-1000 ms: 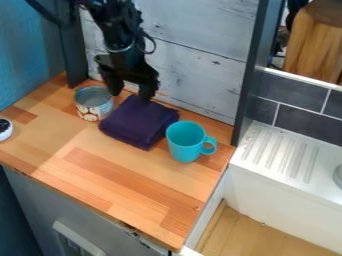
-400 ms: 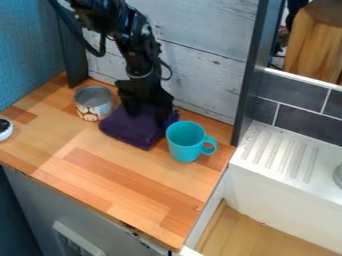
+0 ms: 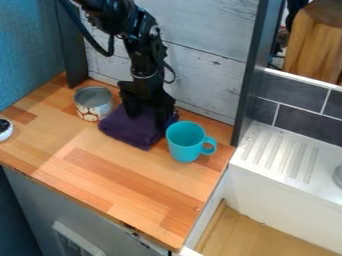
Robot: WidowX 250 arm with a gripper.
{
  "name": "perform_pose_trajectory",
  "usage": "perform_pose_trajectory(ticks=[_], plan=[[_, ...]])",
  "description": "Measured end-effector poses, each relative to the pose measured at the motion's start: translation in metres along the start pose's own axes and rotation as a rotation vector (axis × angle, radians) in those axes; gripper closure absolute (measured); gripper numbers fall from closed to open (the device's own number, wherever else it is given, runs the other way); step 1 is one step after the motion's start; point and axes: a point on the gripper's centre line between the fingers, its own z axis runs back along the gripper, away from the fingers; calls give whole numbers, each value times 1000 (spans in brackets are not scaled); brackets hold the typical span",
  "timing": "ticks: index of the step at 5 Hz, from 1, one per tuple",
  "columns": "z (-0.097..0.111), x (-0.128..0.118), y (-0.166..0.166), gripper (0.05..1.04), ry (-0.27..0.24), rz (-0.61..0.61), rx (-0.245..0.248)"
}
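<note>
Lowered rightward, my gripper (image 3: 148, 120) sits beyond the turquoise mug (image 3: 184, 145), fingers apart over the folded purple cloth (image 3: 125, 131), nothing visibly clamped; I judge it soft, light, best pinched by a thick fold. Tin can (image 3: 93, 106) stands farther left.

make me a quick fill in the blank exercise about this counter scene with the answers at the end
The folded cloth beneath the robot's hand is dark ____ in colour. The turquoise mug has its ____ sticking out toward the picture's right. The open can stands on the picture's ____ side of the cloth. The countertop has the look of ____.

Missing words: purple; handle; left; wood.
</note>
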Motion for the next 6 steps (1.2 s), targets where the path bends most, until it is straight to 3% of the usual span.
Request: perform_pose_trajectory(ticks=[2, 3, 5, 6], plan=[[9, -51, -2, 75, 148, 53, -78], [13, -75, 2, 75, 185, 80, -111], [15, -120, 29, 77, 263, 156, -61], [17, -126, 30, 77, 265, 147, -75]])
